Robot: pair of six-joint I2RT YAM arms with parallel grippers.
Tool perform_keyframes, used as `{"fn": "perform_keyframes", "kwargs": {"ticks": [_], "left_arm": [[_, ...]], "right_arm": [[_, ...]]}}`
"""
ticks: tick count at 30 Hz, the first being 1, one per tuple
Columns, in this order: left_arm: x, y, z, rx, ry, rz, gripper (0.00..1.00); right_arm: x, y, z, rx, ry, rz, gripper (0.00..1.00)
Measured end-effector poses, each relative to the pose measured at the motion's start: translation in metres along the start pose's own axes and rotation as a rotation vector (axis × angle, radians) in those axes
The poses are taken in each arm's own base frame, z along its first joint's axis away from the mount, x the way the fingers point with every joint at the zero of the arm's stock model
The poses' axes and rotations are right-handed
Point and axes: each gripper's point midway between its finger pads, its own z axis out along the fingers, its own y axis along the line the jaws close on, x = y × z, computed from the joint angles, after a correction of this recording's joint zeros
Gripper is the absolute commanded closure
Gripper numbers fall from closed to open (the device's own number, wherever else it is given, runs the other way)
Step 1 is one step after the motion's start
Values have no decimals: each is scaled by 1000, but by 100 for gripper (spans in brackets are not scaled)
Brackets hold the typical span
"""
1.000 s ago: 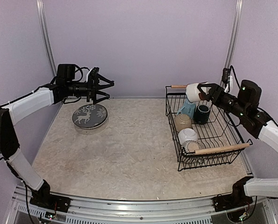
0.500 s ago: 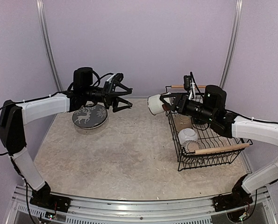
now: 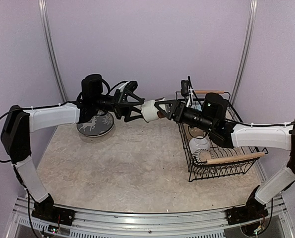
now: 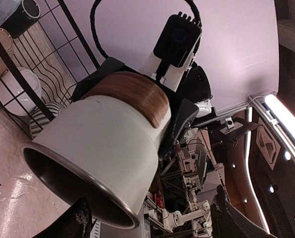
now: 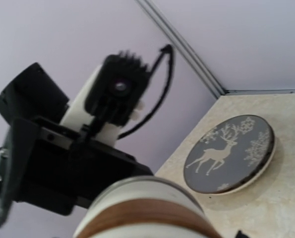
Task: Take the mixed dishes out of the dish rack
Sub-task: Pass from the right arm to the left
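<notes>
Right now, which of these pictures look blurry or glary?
Top view: even light, all sharp. Left wrist: cup crisp, light strip glares at right. Right wrist: cup blurred up close, plate clearer.

Beige table [image 3: 132,163]: deer plate [image 3: 95,128] far left, dish rack [image 3: 235,158] right.

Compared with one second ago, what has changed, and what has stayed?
The right arm's fingers carried the brown-white cup from above the dish rack leftward to mid-table, gripping it throughout. The left arm's fingers swung rightward to meet it and now stand open around its rim. The deer plate and the rack's other dishes stayed put.
</notes>
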Motion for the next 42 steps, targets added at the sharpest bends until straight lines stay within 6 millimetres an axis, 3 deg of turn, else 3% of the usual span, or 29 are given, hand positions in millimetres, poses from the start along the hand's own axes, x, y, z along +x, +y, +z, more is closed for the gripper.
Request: {"fn": "perform_keyframes", "kwargs": {"ticks": [10,15,21,28,32,37,42], "left_arm": [[0,-8,0,47,11,2,48],[-1,-13,1,76,17,7,60],[-1,-4,4,88,29,-25,71],[1,-3,4,92,40,-35,99],[3,-6,2,99,54,16,100],[4,2,1,81,60,13,100],[-10,19,-6,-43,-17,-30,100]], "right_arm": [[0,28,3,-115,-78,-29,100],[7,24,4,-125,-98,-28,100],[8,22,5,-115,-115,-32,100],[13,14,8,-90,-116,-25,99],[17,14,7,-94,-106,-4,70],[22,9,4,-41,-85,-3,19],[18,-16,-9,149,-79,-36,9]]}}
